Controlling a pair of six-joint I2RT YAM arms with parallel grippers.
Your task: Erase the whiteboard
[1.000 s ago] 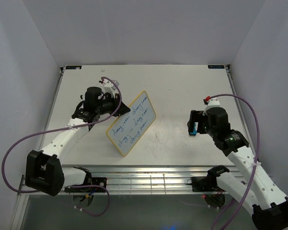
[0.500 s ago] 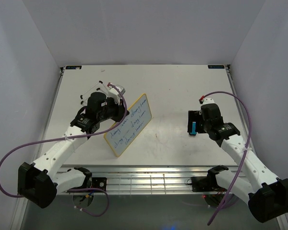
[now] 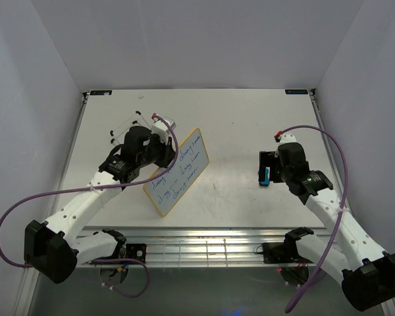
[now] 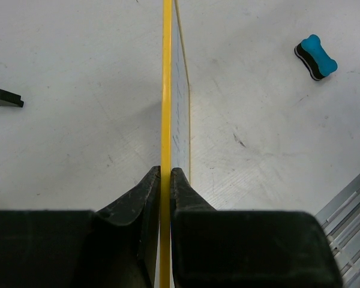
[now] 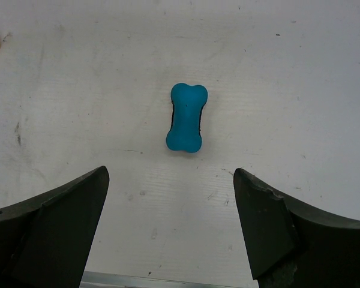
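Note:
The whiteboard (image 3: 180, 172), white with a yellow frame and blue handwritten lines, stands tilted on edge at the table's middle left. My left gripper (image 3: 157, 158) is shut on its frame. In the left wrist view the frame (image 4: 166, 90) runs edge-on straight out from between the closed jaws of the left gripper (image 4: 165, 175). The small blue bone-shaped eraser (image 3: 268, 175) lies on the table at the right and shows in both the left wrist view (image 4: 315, 56) and the right wrist view (image 5: 186, 117). My right gripper (image 5: 171, 177) is open and empty, hovering just above and short of the eraser.
A small black piece (image 4: 5, 97) lies on the table left of the board. The ribbed metal rail (image 3: 204, 247) runs along the near table edge. White walls close in the table on the left, back and right.
My left gripper has turned the whiteboard more upright and drawn it slightly left and nearer. My right gripper has shifted a little over the eraser, still open.

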